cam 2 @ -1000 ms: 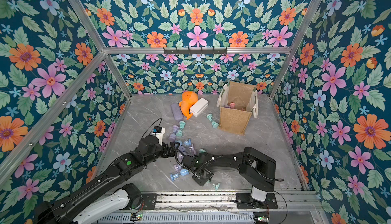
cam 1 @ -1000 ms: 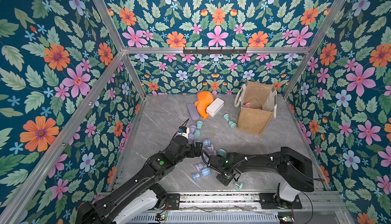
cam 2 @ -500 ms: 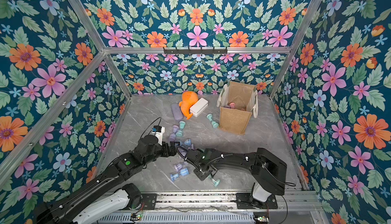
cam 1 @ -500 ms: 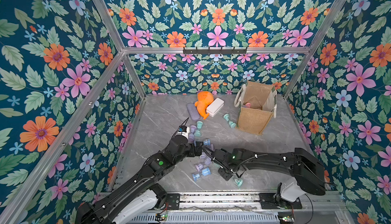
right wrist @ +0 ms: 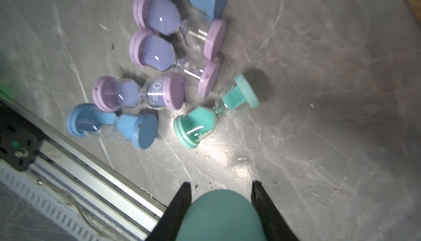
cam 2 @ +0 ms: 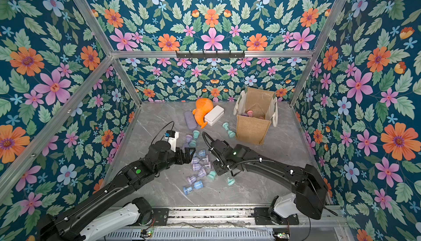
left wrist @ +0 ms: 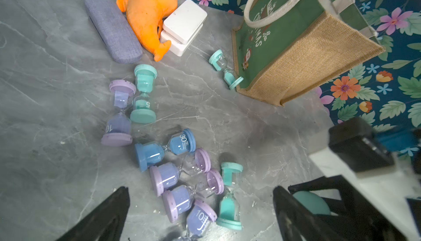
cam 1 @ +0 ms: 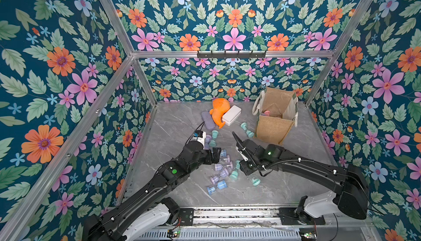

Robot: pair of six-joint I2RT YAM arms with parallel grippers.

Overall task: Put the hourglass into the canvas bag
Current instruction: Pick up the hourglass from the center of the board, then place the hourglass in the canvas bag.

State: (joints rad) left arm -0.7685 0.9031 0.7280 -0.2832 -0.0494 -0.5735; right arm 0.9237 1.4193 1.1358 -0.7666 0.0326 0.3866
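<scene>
My right gripper (right wrist: 221, 184) is shut on a teal hourglass (right wrist: 222, 214), whose end cap fills the gap between its fingers. In both top views that hourglass (cam 1: 256, 181) (cam 2: 230, 180) hangs under the gripper (cam 1: 253, 175), near the table's front. Several purple, blue and teal hourglasses (cam 1: 222, 167) lie in a pile between the arms. My left gripper (left wrist: 200, 205) (cam 1: 216, 155) stands open above the pile, holding nothing. At the back right the canvas bag (cam 1: 273, 128) (left wrist: 307, 53) stands open with pink hourglasses (cam 1: 266, 113) inside.
An orange plush (cam 1: 218, 112), a white box (cam 1: 231, 115) and a purple case (cam 1: 207, 119) lie at the back middle. One teal hourglass (cam 1: 247, 130) lies against the bag's left side. The metal rail (cam 1: 227, 212) runs along the front edge.
My right gripper has carried the teal hourglass away from the front rail toward the table's middle. The left arm has risen slightly.
</scene>
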